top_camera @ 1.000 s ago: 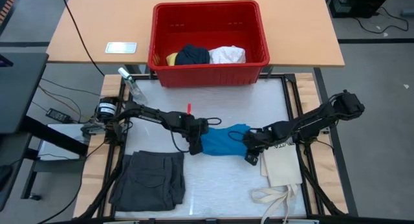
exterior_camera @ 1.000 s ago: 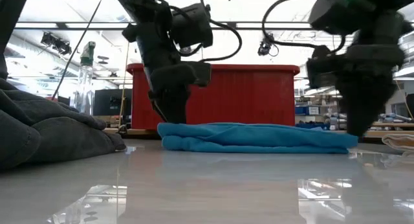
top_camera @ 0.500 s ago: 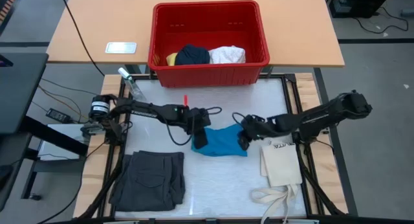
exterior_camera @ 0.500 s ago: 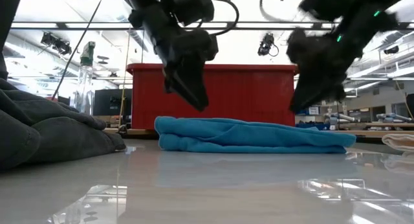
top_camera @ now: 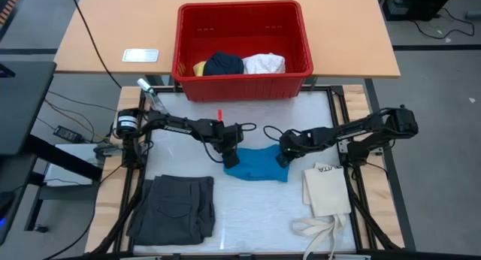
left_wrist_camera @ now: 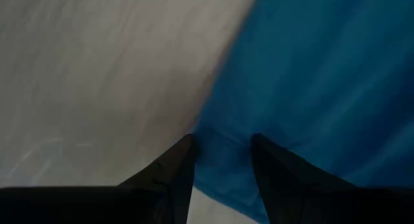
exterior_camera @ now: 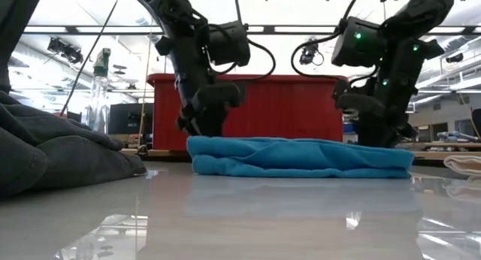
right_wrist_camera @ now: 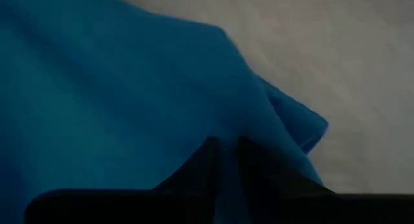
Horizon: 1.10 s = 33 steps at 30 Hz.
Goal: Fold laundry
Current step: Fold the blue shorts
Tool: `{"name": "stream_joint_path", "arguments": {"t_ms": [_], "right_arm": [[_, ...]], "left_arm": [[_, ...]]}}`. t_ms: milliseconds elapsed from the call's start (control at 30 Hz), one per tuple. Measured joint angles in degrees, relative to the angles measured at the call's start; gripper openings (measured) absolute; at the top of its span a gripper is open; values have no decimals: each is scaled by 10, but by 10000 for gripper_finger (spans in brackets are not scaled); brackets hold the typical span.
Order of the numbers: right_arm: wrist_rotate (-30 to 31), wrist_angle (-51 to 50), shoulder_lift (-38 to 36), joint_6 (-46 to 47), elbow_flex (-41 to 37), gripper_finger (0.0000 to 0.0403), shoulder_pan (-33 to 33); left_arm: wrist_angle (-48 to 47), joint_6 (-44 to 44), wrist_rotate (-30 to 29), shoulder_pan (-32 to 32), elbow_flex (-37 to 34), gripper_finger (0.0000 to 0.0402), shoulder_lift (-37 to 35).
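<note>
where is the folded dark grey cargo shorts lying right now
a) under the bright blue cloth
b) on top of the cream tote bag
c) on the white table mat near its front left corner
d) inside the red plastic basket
c: the high view shows the folded dark grey cargo shorts flat on the white table mat at its front left, apart from the bright blue cloth, the cream tote bag and the red plastic basket.
</note>
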Motion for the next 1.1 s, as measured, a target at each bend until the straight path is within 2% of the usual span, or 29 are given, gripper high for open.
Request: {"name": "stream_joint_path", "arguments": {"t_ms": [200,333,567,667,800,1000,1100], "right_arm": [[6,-33,-76,17,9,71,-3],[0,22,-108,-10,9,71,-4],[-61,139,-62,-73,9,71,-3],[-92,146,-26,-86,9,71,-2],[-98,131,11,-84,9,71,-2],[-98,75,31,-45,9,71,-3],[-127,45,21,-27,9,71,8]], "left_arm": [[-10,-6,0,23,0,157,-18],[-2,-7,-3,36,0,157,-61],[28,34,28,11,0,157,-123],[40,79,34,-29,-1,157,-118],[59,96,36,-80,-10,157,-83],[3,23,30,-117,-12,157,-22],[-35,-2,29,-123,-12,157,-12]]}}
